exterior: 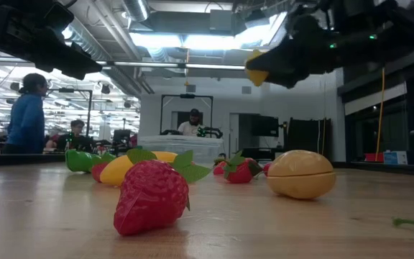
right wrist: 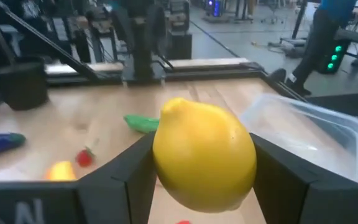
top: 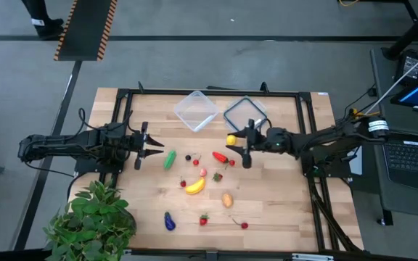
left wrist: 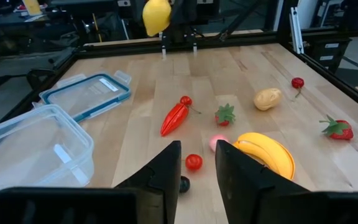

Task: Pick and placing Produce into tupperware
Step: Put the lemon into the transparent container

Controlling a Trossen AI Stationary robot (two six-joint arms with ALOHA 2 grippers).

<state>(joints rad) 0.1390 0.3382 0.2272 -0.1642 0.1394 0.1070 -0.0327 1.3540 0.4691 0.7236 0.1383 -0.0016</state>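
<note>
1. Yellow lemon (right wrist: 204,155) clamped between the two dark fingers of the right pincer (top: 239,143), lifted clear of the wooden surface (top: 281,210).
2. Clear tupperware (top: 195,110) well beyond that pincer toward the far edge, resting open and upright; nothing visible inside it.
3. Blue-rimmed lid (top: 244,112) flat on the wood just past the right pincer, beside the tupperware.
4. Just below the held lemon: red chilli (top: 220,156) and small red berries (top: 231,162).
5. Between the two pincers: green cucumber (top: 169,159), a dark berry (top: 189,157), a pink piece (top: 202,172), a banana (top: 195,186) and a strawberry (top: 217,176).
6. Farther toward the near edge: tan potato (top: 227,199), purple eggplant (top: 170,221), another strawberry (top: 204,219) and a cherry (top: 244,225).
7. Left pincer (top: 153,148) hovering well above the surface just beside the cucumber, fingers (left wrist: 166,171) parted with a narrow gap, holding nothing.
8. Potted plant (top: 93,217) at the near left corner of the surface.
9. Laptop (top: 412,156) on a side stand behind the right arm.
10. People (exterior: 27,115) visible in the room beyond, seen from surface level.
</note>
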